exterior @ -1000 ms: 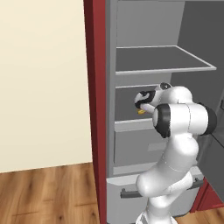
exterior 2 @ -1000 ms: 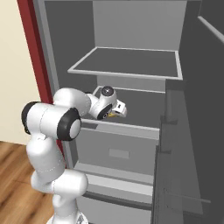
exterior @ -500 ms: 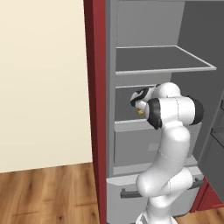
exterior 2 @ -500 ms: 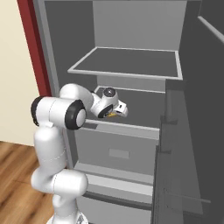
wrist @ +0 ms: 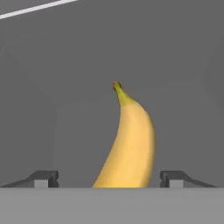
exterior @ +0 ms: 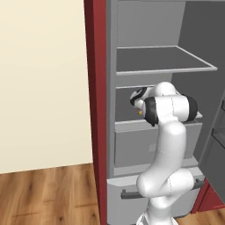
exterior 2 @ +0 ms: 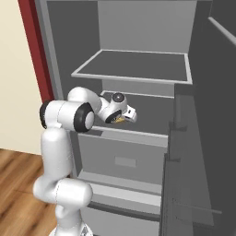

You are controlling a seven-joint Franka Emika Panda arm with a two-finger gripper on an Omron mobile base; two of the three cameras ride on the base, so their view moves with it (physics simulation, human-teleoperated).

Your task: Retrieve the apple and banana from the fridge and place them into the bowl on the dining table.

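While the white jointed arm [exterior: 167, 145] bends up from the base and reaches into the open tall grey fridge [exterior 2: 138, 138], its two-finger gripper [wrist: 109, 178] sits low over a grey inner shelf [exterior 2: 152, 110] with its small dark fingertips [wrist: 43, 178] spread wide apart. Between them lies the curved yellow-orange banana [wrist: 129, 144], its stem end pointing away toward the back wall of the compartment; neither fingertip touches its sides, so the gripper is released and straddling the fruit. From the right base view a sliver of yellow shows just under the hand, on the shelf above the grey drawer front [exterior 2: 122, 159]. Farther up is a second grey shelf [exterior: 162, 59]. A dark red panel [exterior: 96, 96] frames the fridge beside a cream wall [exterior: 44, 79], over wooden flooring [exterior: 48, 193].
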